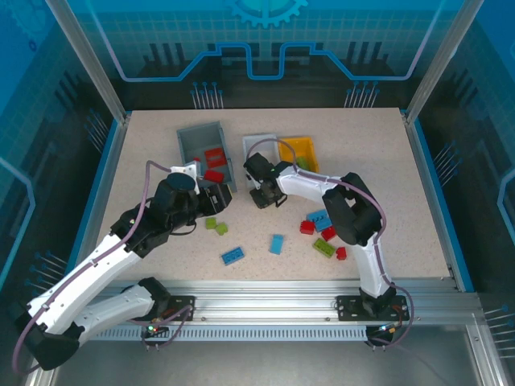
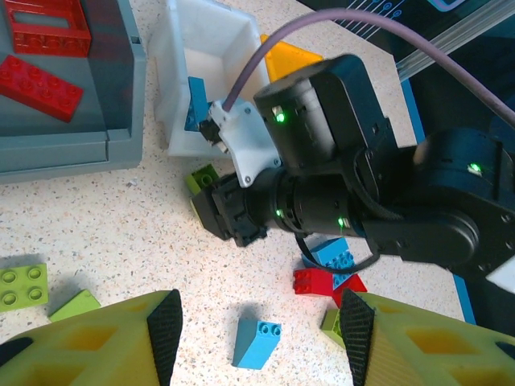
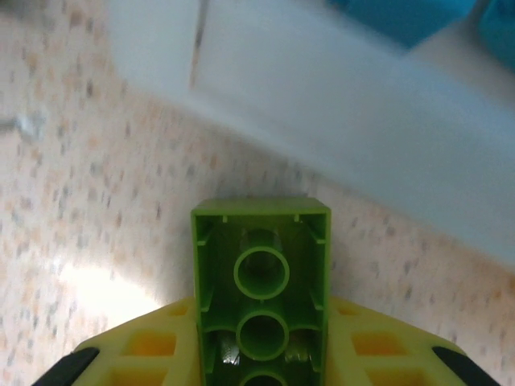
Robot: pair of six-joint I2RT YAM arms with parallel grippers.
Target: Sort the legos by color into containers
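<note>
Lime green brick (image 3: pixel 260 281), hollow underside showing, sits pinched in the right gripper (image 1: pixel 264 197) just beside the white bin (image 3: pixel 322 104) (blue bricks (image 3: pixel 402 16) inside, so green likely belongs in the yellow bin (image 1: pixel 308 145)). Left gripper (image 2: pixel 259 322) hangs open and empty near the front right corner of the grey bin, probably giving its partner room. Red bricks (image 1: pixel 214 157) lie in the dark grey bin (image 1: pixel 184 145). Speckled tabletop (image 1: pixel 386 161), blue-panelled enclosure (image 1: pixel 265 48) around.

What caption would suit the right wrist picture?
Right gripper clasps a lime green brick, underside showing, beside the white bin.
</note>
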